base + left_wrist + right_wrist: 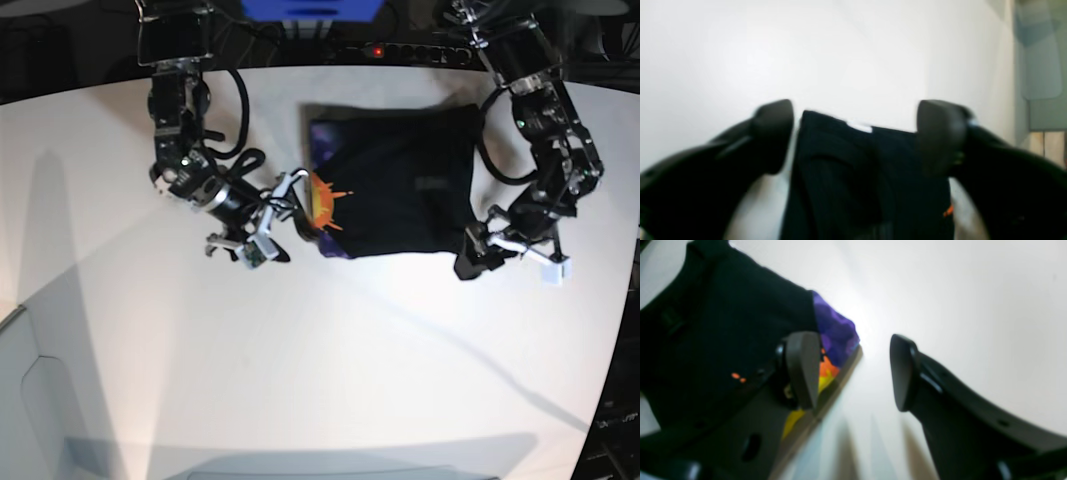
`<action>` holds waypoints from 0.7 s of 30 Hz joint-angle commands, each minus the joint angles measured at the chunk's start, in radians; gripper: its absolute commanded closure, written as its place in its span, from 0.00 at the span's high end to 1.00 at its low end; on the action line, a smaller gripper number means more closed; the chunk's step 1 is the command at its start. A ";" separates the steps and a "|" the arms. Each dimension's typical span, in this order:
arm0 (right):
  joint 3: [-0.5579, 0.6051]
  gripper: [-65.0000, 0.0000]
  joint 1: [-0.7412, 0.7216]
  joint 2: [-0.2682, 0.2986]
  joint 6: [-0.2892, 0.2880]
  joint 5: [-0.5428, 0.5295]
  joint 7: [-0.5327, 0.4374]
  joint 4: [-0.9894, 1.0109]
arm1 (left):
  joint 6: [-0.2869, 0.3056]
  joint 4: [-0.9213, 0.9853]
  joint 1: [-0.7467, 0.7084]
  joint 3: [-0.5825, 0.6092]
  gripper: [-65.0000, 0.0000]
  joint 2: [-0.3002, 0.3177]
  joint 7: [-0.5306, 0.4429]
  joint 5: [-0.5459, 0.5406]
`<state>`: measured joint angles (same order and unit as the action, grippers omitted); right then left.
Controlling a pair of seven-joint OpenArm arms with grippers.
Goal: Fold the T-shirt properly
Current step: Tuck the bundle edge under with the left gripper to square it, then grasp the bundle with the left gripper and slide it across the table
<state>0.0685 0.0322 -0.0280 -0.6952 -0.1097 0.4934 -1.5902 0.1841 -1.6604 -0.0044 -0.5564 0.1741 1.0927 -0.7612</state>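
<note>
The T-shirt (400,185) lies folded into a black rectangle at the back middle of the white table (330,360). Its purple and orange print (325,195) shows along the left edge. In the base view my left gripper (510,258) sits at the shirt's near right corner. Its fingers stand wide apart in the left wrist view, where the gripper (855,133) has the black cloth (857,173) lying between and beyond them. My right gripper (853,371) is open and empty, just beside the printed edge (835,333). That same gripper (275,215) shows in the base view, left of the shirt.
A black power strip (400,50) with a red light runs along the table's back edge, and a blue box (310,10) stands behind it. The table's edge (1015,100) shows at the right of the left wrist view, with floor beyond.
</note>
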 commanded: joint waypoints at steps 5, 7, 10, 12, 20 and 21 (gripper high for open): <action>0.001 0.48 -0.015 0.000 -0.003 -0.018 -0.029 -0.020 | 0.005 -0.145 -0.104 -0.004 1.00 0.037 -0.007 -0.007; 0.001 0.48 -0.016 0.000 -0.003 -0.018 -0.029 -0.020 | 0.005 -0.140 -0.136 -0.004 1.00 0.035 -0.007 -0.005; 0.000 0.48 -0.021 0.000 -0.003 -0.018 -0.031 -0.020 | 0.005 -0.096 -0.174 0.002 1.00 0.028 -0.007 -0.005; -0.020 0.48 -0.022 0.000 -0.003 -0.018 -0.031 -0.020 | 0.005 -0.056 -0.187 0.006 1.00 0.026 -0.007 -0.005; -0.121 0.48 -0.025 0.003 -0.003 -0.018 -0.031 -0.020 | 0.005 0.055 -0.179 0.008 1.00 0.008 -0.007 -0.005; -0.131 0.48 -0.025 0.006 -0.003 -0.018 -0.031 -0.020 | 0.005 0.065 -0.177 0.019 1.00 0.008 -0.007 -0.005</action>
<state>-0.0631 0.0254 -0.0261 -0.6952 -0.1097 0.4866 -1.5906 0.1905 -1.5887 -0.1856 -0.5392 0.1776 1.0710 -0.7685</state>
